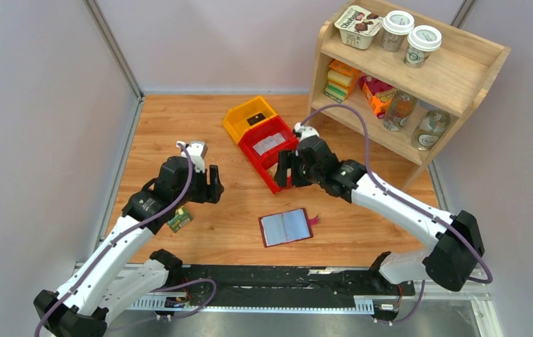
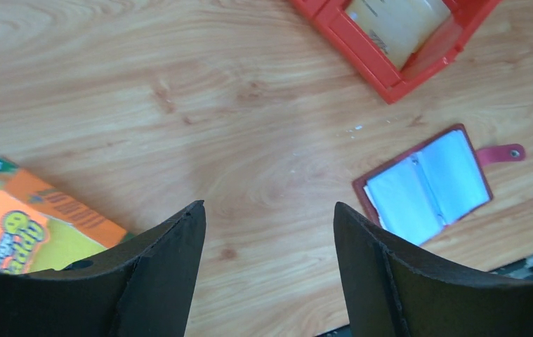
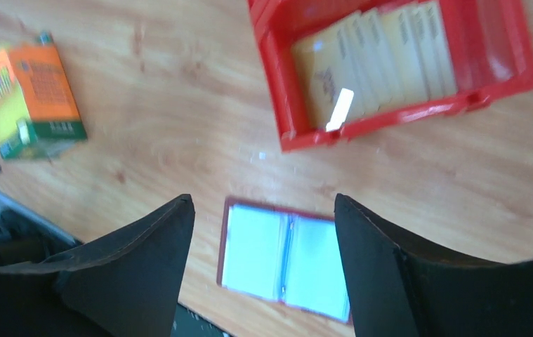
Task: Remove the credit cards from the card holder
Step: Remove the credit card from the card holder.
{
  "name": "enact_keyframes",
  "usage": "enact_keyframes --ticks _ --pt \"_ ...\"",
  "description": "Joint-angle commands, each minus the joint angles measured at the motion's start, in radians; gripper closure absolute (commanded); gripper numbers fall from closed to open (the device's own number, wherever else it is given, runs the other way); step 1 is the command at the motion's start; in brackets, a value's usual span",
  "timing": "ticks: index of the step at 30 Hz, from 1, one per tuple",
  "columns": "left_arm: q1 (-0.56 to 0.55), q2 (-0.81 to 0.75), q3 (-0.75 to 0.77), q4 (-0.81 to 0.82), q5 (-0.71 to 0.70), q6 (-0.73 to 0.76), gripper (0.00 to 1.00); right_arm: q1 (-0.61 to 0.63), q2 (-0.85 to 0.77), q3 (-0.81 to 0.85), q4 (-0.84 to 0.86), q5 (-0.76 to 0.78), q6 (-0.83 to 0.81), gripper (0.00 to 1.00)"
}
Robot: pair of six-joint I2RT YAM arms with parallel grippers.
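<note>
The maroon card holder (image 1: 286, 227) lies open and flat on the wooden table, pale blue pockets up and snap tab to the right. It also shows in the left wrist view (image 2: 425, 186) and the right wrist view (image 3: 284, 256). Several tan credit cards (image 3: 376, 60) lie fanned inside the red bin (image 1: 255, 159), also seen from the left wrist (image 2: 397, 24). My right gripper (image 1: 286, 170) is open and empty, hovering at the bin's near end above the holder (image 3: 262, 200). My left gripper (image 1: 211, 186) is open and empty over bare table left of the holder (image 2: 267, 207).
A green-and-yellow small box (image 1: 179, 220) lies near the left arm. A yellow bin (image 1: 244, 119) stands behind the red bin. A wooden shelf (image 1: 453, 77) with cups, bottles and snacks stands at the back right. Grey walls close in both sides.
</note>
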Motion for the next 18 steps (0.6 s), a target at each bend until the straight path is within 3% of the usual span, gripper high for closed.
enact_keyframes --ticks 1,11,18 --pt "-0.037 -0.031 -0.045 0.042 0.086 -0.144 0.26 0.116 -0.046 -0.073 -0.060 0.073 -0.034 0.22" --pt "-0.097 -0.118 -0.251 0.116 0.086 -0.368 0.26 0.350 0.098 -0.153 -0.014 0.093 0.041 0.15" --pt "-0.134 -0.083 -0.300 0.154 0.086 -0.406 0.26 0.386 0.219 -0.127 -0.023 0.108 0.060 0.12"
